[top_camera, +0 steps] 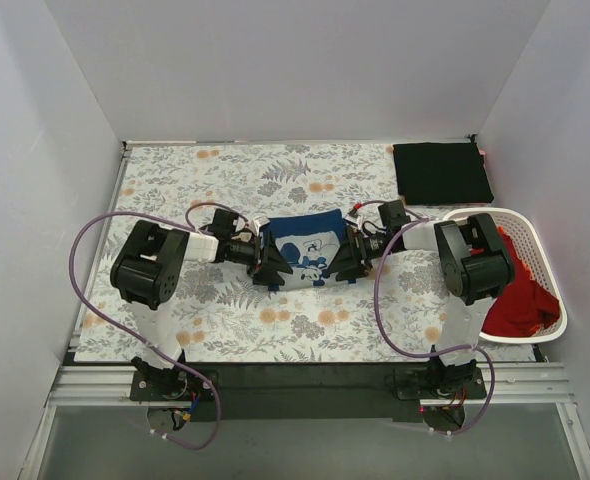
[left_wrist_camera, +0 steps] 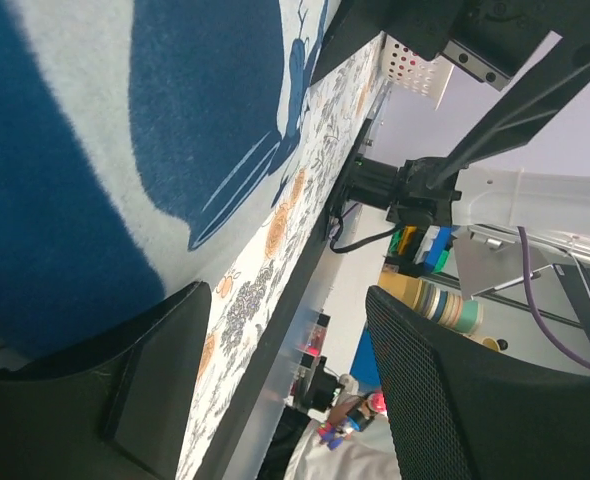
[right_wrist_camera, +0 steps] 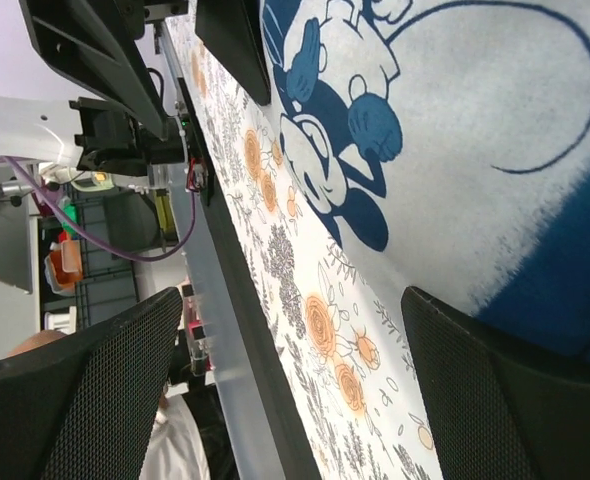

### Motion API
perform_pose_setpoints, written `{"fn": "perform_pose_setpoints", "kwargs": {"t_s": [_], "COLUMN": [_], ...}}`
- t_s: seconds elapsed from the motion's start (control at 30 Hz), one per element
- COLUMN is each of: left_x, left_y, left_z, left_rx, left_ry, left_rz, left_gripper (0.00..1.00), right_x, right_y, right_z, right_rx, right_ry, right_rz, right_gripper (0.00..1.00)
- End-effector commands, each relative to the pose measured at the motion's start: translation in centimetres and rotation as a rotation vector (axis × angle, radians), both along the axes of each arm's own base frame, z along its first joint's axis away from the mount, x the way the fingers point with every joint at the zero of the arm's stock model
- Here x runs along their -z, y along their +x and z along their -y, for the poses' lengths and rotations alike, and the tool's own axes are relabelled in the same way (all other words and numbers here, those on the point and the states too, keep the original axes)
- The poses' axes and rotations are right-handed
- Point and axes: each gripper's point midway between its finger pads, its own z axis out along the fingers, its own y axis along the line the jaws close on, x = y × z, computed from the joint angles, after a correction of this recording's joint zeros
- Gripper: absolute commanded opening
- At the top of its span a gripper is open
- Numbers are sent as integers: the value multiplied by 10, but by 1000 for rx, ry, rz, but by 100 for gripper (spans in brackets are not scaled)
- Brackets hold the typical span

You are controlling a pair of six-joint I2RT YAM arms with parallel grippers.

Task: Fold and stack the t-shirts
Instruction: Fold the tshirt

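Note:
The navy t-shirt (top_camera: pixel 305 245) with a white cartoon print lies folded in the middle of the floral table cover (top_camera: pixel 225 170). My left gripper (top_camera: pixel 272 268) is open at the shirt's left edge, and my right gripper (top_camera: pixel 347 262) is open at its right edge. In the left wrist view the jaws (left_wrist_camera: pixel 290 390) stand wide apart, with one finger against the navy cloth (left_wrist_camera: pixel 205 110). In the right wrist view the gripper (right_wrist_camera: pixel 295 390) is also wide open, with nothing between the jaws and one finger beside the print (right_wrist_camera: pixel 455 130). A folded black t-shirt (top_camera: pixel 441 172) lies at the back right.
A white slotted basket (top_camera: pixel 495 213) stands at the right table edge with a red t-shirt (top_camera: pixel 520 290) in it. White walls close in the table at the back and on both sides. The table's black front rail (right_wrist_camera: pixel 245 330) runs close to the arm bases.

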Motion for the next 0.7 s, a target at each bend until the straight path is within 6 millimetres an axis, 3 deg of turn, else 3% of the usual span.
{"fn": "perform_pose_setpoints", "kwargs": {"t_s": [0.0,0.07,0.13,0.17,0.27,0.3,0.37,0.4,0.47,0.5,0.53,0.57,0.6,0.63,0.67], "left_x": [-2,-39,-61,-76,-91,-80,-74,-75,-60,-63,-41,-38,-36,-14,-6], "left_y": [9,12,17,29,63,72,94,106,129,144,153,165,181,187,194], "left_z": [-11,-5,-1,2,8,10,13,14,14,15,13,14,13,9,9], "left_rx": [-25,12,42,49,34,29,-7,-26,-79,-96,-114,-126,-149,-172,-194], "left_ry": [46,-32,-77,-92,-76,-66,-45,-43,-30,-25,-1,-9,-1,20,15], "left_rz": [61,104,145,201,320,306,334,354,340,363,323,345,355,303,274], "left_gripper": [64,64,64,64,63,63,62,62,62,62,62,61,61,61,61], "right_x": [9,-17,-53,-63,-85,-76,-81,-67,-64,-46,-42,-40,-26,-20,-18], "right_y": [4,11,33,41,78,90,112,120,139,146,153,163,170,174,181], "right_z": [16,11,2,-1,-11,-13,-19,-21,-26,-27,-28,-29,-28,-26,-24], "right_rx": [-17,-34,-47,-48,-39,-29,-19,-17,-5,0,5,13,22,29,38], "right_ry": [-97,-52,21,39,59,43,50,45,45,35,35,33,18,14,10], "right_rz": [62,93,181,198,293,288,325,311,329,298,296,307,302,303,313], "right_gripper": [97,97,98,98,98,98,97,97,97,96,95,95,95,95,94]}}
